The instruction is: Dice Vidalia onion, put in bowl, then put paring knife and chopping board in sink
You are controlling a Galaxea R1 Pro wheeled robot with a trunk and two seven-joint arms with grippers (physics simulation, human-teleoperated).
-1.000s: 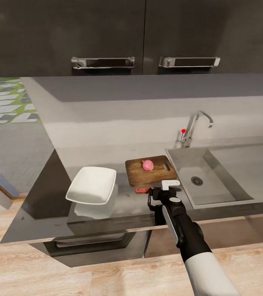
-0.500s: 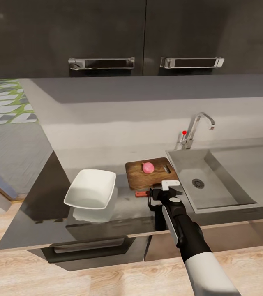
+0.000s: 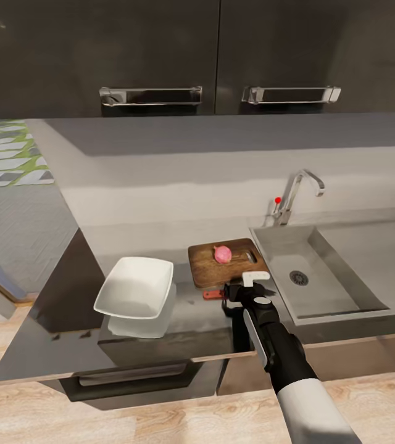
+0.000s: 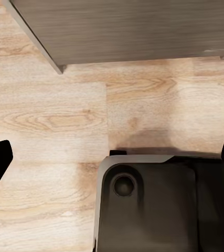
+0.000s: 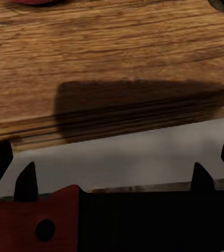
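Straddling the paring knife (image 5: 64, 220) beside the chopping board (image 3: 222, 266), right fingers (image 3: 254, 279) spread, left grip unclear.

Grained wood chopping board (image 3: 225, 264); glossy countertop (image 3: 68, 333); steel sink (image 3: 321, 308).

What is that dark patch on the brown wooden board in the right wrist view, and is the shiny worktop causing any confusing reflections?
Right wrist view: the dark patch is a soft-edged shadow cast on the brown wooden chopping board; the image is sharp. Head view: the glossy dark grey countertop mirrors the white squarish bowl as a pale double just beneath it.
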